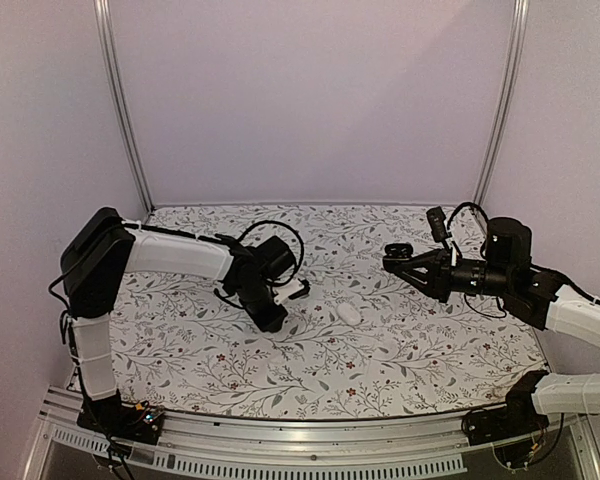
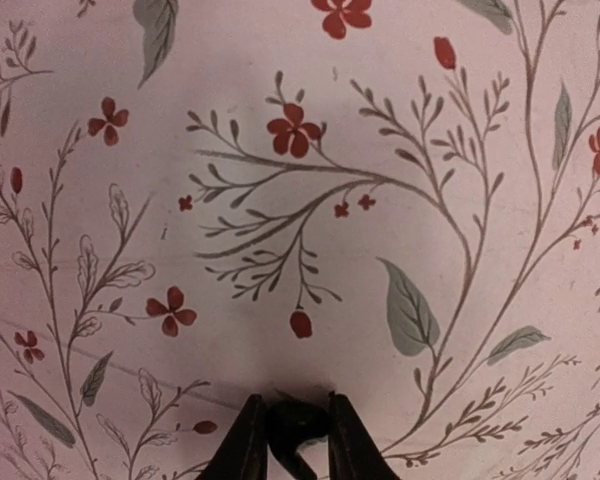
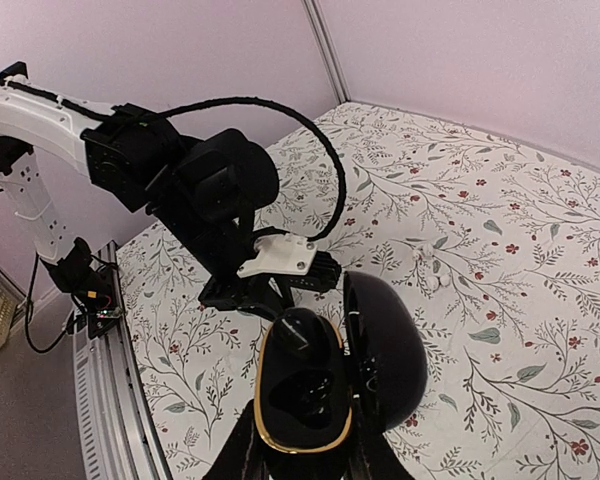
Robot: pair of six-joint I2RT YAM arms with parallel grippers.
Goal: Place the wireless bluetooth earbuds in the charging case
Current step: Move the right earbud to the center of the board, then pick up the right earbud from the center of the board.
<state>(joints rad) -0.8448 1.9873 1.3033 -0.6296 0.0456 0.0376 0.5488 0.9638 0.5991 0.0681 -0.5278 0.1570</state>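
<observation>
My left gripper (image 1: pixel 274 322) points down at the table's middle, just above the cloth. In the left wrist view it (image 2: pixel 298 428) is opening around one tiny dark earbud (image 2: pixel 296 425). My right gripper (image 1: pixel 396 256) is raised at the right and is shut on the black charging case (image 3: pixel 302 400). The case is open, with a gold rim and its lid (image 3: pixel 388 345) swung to the right. A glossy dark earbud (image 3: pixel 312 332) sits in the case's upper slot; the lower slot looks empty. The case also shows in the top view (image 1: pixel 399 249).
A white oval pebble-shaped object (image 1: pixel 349 313) lies on the floral cloth (image 1: pixel 380 340) between the two grippers. Small white pieces (image 3: pixel 430 272) lie on the cloth beyond the case. The left arm (image 3: pixel 215 190) fills the space behind the case. Aluminium posts (image 1: pixel 125 110) stand at the back corners.
</observation>
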